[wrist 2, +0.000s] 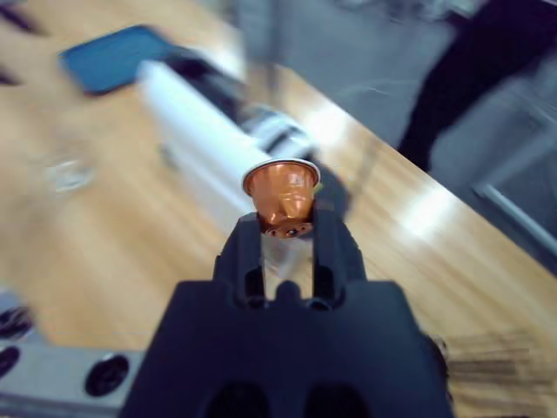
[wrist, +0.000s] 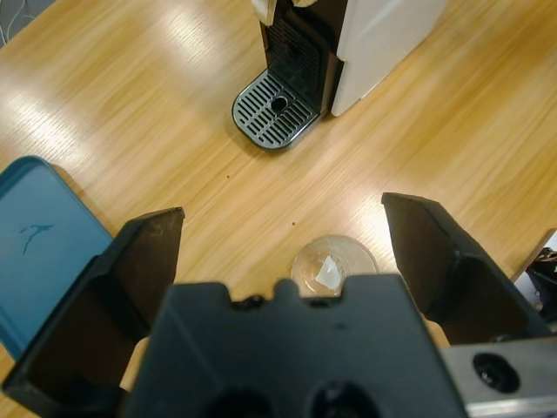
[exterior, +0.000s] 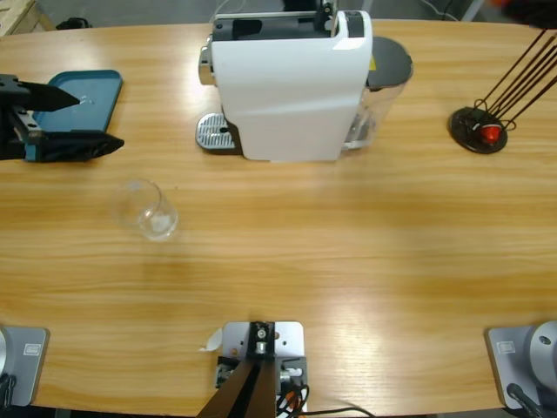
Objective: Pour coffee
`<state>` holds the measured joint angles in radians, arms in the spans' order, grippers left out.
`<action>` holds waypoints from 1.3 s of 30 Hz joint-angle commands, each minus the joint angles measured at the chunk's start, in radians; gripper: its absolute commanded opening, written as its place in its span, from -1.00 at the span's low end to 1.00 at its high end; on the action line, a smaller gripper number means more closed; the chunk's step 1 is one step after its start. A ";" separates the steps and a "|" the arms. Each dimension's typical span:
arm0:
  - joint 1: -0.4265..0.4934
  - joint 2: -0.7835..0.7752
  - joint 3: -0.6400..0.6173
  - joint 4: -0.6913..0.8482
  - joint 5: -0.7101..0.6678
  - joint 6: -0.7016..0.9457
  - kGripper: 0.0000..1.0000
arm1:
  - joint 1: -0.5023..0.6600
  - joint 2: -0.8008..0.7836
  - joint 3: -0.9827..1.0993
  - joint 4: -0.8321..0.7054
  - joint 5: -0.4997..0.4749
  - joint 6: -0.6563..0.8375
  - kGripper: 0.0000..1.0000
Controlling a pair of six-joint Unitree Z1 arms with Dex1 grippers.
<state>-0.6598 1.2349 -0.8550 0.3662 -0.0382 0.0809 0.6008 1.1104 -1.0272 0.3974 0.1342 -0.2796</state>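
Coffee: none visible as liquid yet; the glass tumbler [exterior: 146, 210] that should receive it looks empty.

High view: the tumbler stands on the bare wooden counter [exterior: 348, 261], in front of and to the left of the white coffee machine [exterior: 287, 83]. My left gripper [exterior: 87, 122] enters from the left edge over a blue tray [exterior: 96, 87], near the tumbler but apart from it. A black wire capsule stand [exterior: 483, 126] with one red capsule [exterior: 492, 133] sits far right. My right gripper is only partly in this view.

Left wrist view: my left jaws are spread wide, holding nothing. The tumbler lies just ahead of the gripper body, between the jaw lines. The machine's round slotted metal drip grid [wrist: 275, 109] is farther on.

Right wrist view: my right gripper [wrist 2: 287, 231] jaws pinch a shiny orange capsule [wrist 2: 283, 196] by its tapered end, flanged rim up.

Judgement: the tumbler is thin, clear, rigid glass; light, slick, breakable. I would grip its side wall mid-height, gently, and keep it upright.
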 commanded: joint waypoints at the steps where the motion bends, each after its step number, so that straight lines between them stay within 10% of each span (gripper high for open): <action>1: 0.009 -0.152 0.084 0.031 0.041 -0.007 0.99 | 0.173 0.373 -0.372 0.183 0.113 -0.153 -1.00; 12: 0.009 -0.188 0.128 0.063 0.031 0.010 0.99 | 0.203 0.746 -0.708 0.296 0.197 -0.332 -0.99; 39: 0.009 -0.149 0.185 0.005 0.006 0.005 0.98 | 0.084 0.840 -0.737 0.259 0.192 -0.330 -0.85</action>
<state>-0.6579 1.0692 -0.7139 0.3855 -0.0167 0.0814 0.7013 1.8819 -1.7597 0.6675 0.2980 -0.6141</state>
